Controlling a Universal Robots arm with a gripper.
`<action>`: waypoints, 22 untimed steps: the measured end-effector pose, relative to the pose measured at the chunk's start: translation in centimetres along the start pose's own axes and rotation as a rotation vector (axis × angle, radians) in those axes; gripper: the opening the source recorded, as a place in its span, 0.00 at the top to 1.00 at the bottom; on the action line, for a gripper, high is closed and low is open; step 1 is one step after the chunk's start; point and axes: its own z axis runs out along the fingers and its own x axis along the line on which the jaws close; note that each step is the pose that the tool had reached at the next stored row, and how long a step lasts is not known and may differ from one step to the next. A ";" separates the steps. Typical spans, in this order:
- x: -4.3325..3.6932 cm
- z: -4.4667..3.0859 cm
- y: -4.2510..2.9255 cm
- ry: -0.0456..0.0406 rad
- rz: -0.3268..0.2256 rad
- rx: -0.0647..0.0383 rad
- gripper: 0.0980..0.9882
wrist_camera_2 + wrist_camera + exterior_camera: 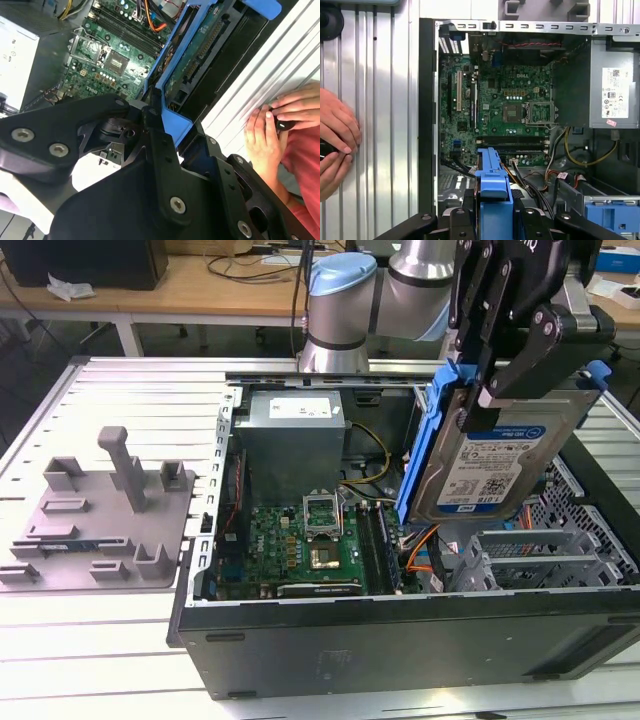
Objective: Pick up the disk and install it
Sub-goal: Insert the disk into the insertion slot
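Closest to my wrist cameras, the gripper (482, 400) is clamped on the disk (500, 465), its black fingers pinching the top edge where the blue carrier frame runs. I see the disk hanging on edge and tilted, in the air above the open computer case (400, 640), over the side at the exterior view's right, with its label towards the exterior camera. In the second wrist view the disk's green circuit-board face (200, 45) shows.

Beneath the disk are a grey metal drive cage (545, 550) and orange cables (420, 545). Deeper in the case lies the green motherboard (290, 540), and beyond it the grey power supply box (295, 430).

The case rests on a slatted metal table (90, 660). In both wrist views a person's hands (335, 140) sit on the slats beside the case, closed around something small and dark.

Farthest off, at the exterior view's left, I see a grey fixture plate (100, 525) with upright pegs
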 end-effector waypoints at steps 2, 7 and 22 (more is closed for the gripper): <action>0.02 0.01 0.00 0.0000 0.000 0.000 0.70; 0.08 0.01 -0.52 0.0000 0.000 0.000 0.70; 0.51 0.29 -6.11 -0.0001 0.001 0.000 0.70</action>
